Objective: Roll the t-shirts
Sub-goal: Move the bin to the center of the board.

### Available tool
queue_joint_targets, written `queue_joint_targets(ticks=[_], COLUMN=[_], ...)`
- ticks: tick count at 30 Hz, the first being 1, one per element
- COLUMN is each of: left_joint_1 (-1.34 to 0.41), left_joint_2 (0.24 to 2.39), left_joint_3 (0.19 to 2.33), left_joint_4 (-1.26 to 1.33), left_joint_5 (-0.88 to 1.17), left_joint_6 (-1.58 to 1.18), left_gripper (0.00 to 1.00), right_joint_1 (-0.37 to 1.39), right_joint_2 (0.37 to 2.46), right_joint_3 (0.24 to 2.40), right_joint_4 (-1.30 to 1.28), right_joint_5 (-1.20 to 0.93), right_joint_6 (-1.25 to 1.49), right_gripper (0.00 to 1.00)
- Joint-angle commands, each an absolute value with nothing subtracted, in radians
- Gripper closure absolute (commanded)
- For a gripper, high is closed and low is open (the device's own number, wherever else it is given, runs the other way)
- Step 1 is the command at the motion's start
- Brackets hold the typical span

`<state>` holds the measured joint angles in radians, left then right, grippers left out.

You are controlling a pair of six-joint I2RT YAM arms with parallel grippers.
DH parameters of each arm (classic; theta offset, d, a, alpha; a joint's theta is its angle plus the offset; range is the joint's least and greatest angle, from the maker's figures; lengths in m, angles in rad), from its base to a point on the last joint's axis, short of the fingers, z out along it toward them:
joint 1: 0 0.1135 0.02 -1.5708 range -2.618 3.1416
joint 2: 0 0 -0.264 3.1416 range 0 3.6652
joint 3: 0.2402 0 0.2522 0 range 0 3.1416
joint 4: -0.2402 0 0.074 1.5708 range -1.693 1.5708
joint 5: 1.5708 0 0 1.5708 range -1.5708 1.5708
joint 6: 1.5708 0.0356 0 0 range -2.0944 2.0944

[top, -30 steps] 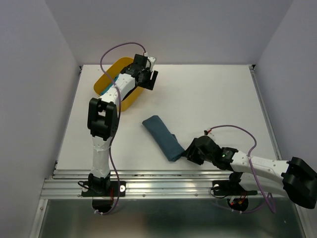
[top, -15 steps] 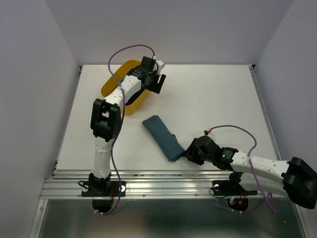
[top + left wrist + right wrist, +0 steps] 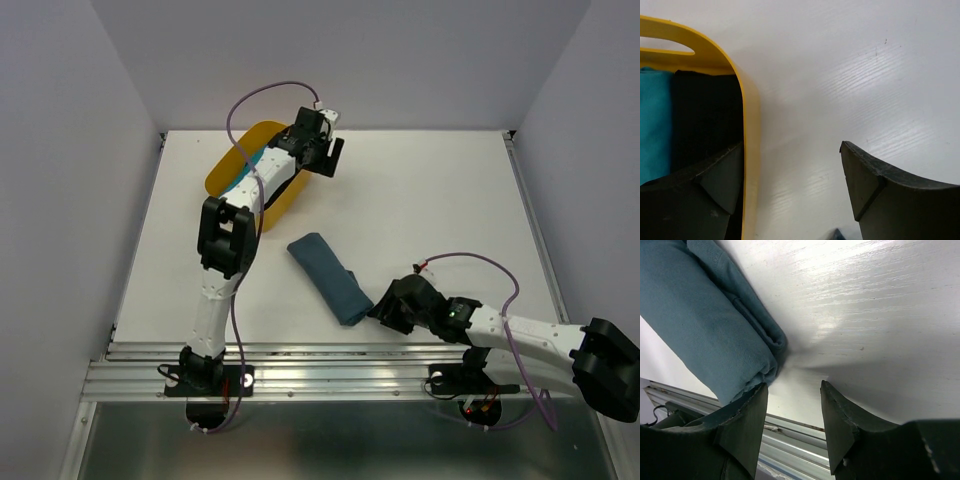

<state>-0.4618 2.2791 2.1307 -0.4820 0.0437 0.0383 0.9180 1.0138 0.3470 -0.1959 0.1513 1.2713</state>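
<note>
Moved since a second ago: the left gripper (image 3: 325, 153) swings a little right, its elbow follows, and the yellow tub (image 3: 222, 175) shifts right with it. The right arm and the blue shirt (image 3: 325, 275) haven't budged.
Left fingers: spread wide with nothing in them. In the wrist view one finger hangs over the tub's inside and the other over bare table (image 3: 430, 200), so they straddle the rim.
Right fingers: the right gripper (image 3: 385, 308) sits low at the near end of the blue shirt, partly spread and gripping nothing. The cloth end lies just beside one finger, not between the two.
Blue shirt: it's lying on the table as a tight diagonal bundle, and we'd say it looks rolled already.
Other shirts: the turquoise shirt (image 3: 652, 115) and the black shirt (image 3: 705, 115) lie side by side inside the tub.
Step in hand, our guess: we can't tell whether the left arm is going for a tub shirt or clearing off.
Doing it well: if we pick from the tub, get both fingers inside the rim first, come straight down on one shirt only, and pinch a thick fold so the neighbour stays put.
Watch out: closing now would clamp the plastic wall.
</note>
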Motion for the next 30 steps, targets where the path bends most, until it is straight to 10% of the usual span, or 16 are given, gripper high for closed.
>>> queue_joint_targets(ticks=[1,30], left_joint_1=[-0.471,-0.6], left_joint_2=[2.309,1.931], left_joint_3=[2.197,1.926], left_joint_4=[-0.465,-0.477], left_joint_5=[0.047,0.123], left_joint_6=[0.017,0.035], left_gripper=[0.14,0.21], right_joint_1=[0.927,0.927], right_joint_2=[0.996,1.017], right_joint_3=[0.39,0.46], right_joint_4=[-0.213,-0.25], right_joint_5=[0.187,0.204], right_joint_6=[1.261,1.184], right_gripper=[0.48,0.45])
